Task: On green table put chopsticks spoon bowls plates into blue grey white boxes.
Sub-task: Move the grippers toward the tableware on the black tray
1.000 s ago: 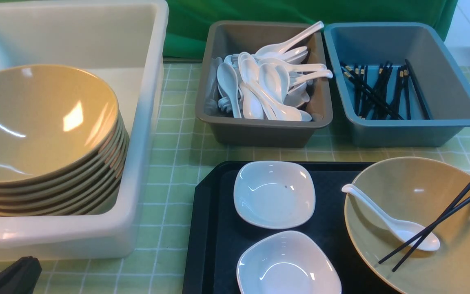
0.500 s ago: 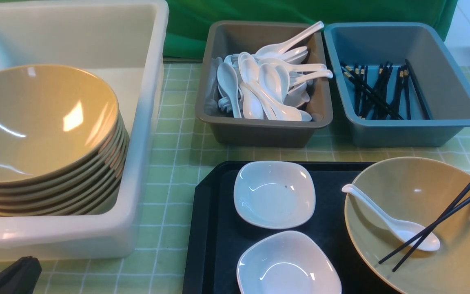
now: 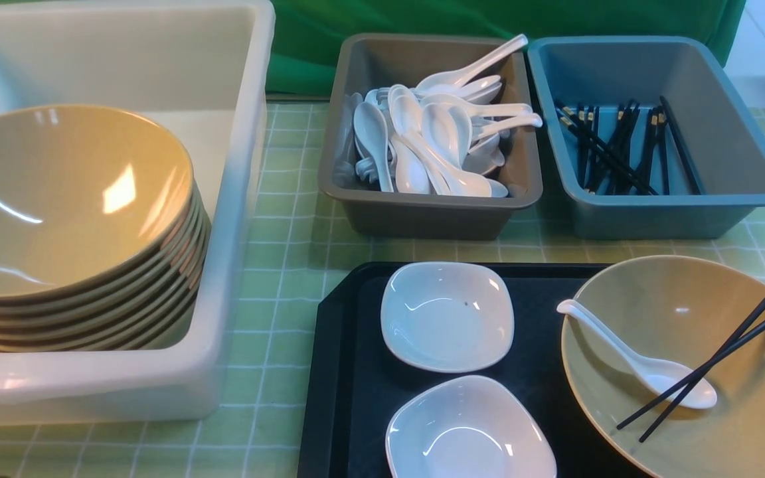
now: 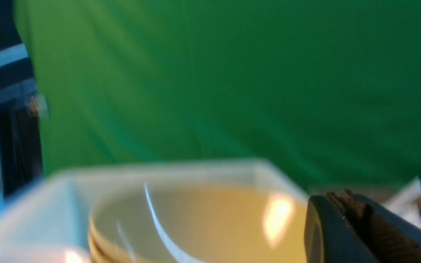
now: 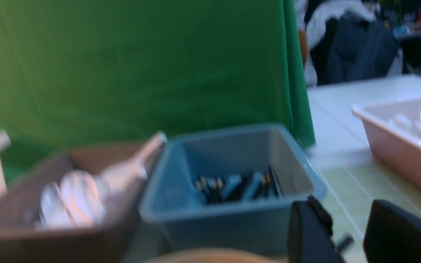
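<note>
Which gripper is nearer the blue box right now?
Right. The right gripper hangs just short of the blue box; the left gripper is off by the white box with the stacked bowls.

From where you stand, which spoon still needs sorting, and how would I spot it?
Look at the black tray nearest the robot: a lone tan bowl sits at its right end. The white spoon lies inside it, its scoop under two black chopsticks. All other spoons are heaped in the grey box behind.

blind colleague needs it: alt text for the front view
A black tray holds two white plates and a tan bowl containing a spoon and chopsticks. Beyond: white box of bowls, grey box of spoons, blue box of chopsticks.
</note>
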### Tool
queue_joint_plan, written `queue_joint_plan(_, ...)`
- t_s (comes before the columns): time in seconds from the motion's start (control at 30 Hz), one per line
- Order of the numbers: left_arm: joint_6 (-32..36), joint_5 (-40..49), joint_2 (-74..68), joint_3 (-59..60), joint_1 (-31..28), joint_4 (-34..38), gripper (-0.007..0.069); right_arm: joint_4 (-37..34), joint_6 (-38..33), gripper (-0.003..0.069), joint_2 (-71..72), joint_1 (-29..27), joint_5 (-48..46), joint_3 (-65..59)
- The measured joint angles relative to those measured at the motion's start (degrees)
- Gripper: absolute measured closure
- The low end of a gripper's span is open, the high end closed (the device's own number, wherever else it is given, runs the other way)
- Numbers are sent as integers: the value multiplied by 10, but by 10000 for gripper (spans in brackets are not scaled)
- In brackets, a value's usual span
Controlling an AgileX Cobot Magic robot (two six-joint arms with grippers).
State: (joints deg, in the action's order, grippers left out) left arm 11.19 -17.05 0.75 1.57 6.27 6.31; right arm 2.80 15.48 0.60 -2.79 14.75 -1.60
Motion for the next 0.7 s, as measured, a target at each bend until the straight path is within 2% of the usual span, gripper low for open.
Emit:
queue_joint_plan(0.13,-1,-115,0,0,0,0,627,0,66,423,0,0,38,0)
queue_joint_plan(0.23,-41,-208,0,0,0,7,627,-1,105,423,-1,0,33,15)
queue_joint_plan(0.27,-45,-214,0,0,0,9,627,-1,105,423,-1,0,33,18)
queue_joint_plan(0.33,-92,-265,0,-3,0,46,627,-1,110,423,-20,0,34,69)
queue_joint_plan(0.43,-119,-232,-1,-53,0,91,627,-1,110,423,-76,0,37,149)
queue_joint_plan(0.6,-117,-152,-63,-208,0,102,627,-1,110,423,-196,0,1,309)
queue_joint_plan(0.67,-121,-85,-107,-280,0,103,627,-1,107,423,-244,0,-51,377)
queue_joint_plan(0.7,-121,-16,-135,-322,0,103,627,-1,94,423,-284,0,-100,422)
